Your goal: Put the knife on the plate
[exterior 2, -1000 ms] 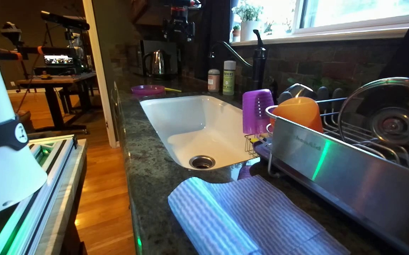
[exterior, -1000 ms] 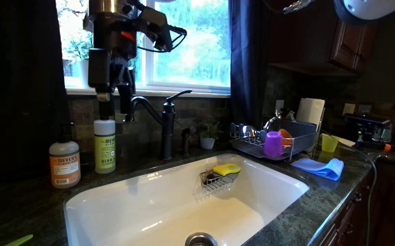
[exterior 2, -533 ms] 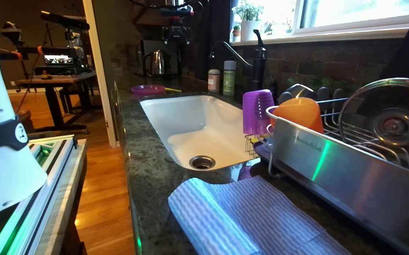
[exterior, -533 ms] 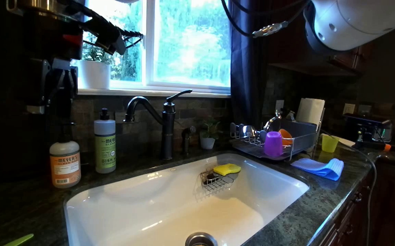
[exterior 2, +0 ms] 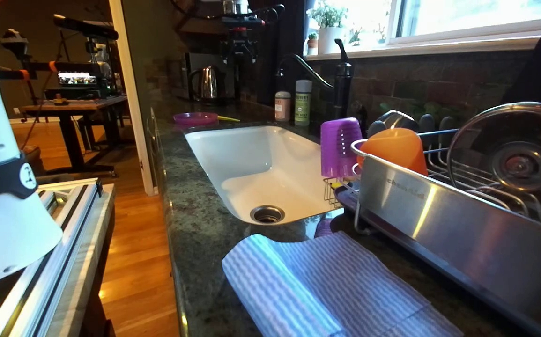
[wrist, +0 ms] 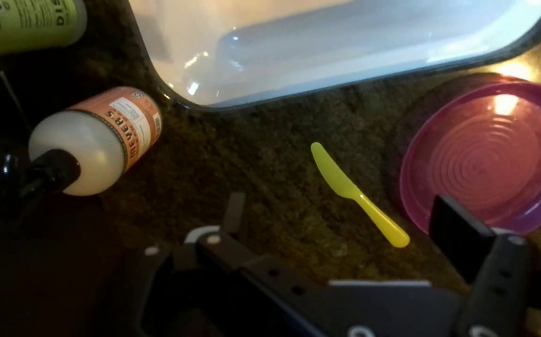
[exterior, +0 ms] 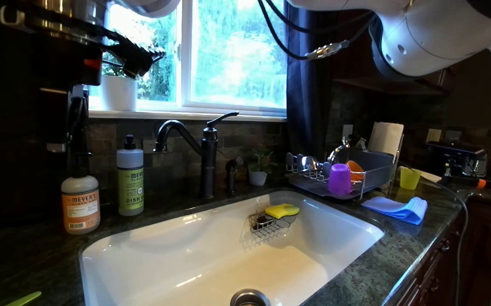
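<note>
Where the dark table (exterior 2: 183,196) runs around the white sink (exterior 2: 237,150), I hold my jaws spread wide, well above; below, the purple plate (wrist: 485,159) sits near the table's outer edge, and the yellow-green knife (wrist: 345,186) lies just beside it, farther from that edge.

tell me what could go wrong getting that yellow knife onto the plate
The knife lies flat on the dark counter, so the open gripper might slide over it or scrape the surface. Its handle ends close to the plate, so the gripper could bump the plate when reaching down. The plate's rim looks raised, so the knife might catch there if carried too low.
</note>
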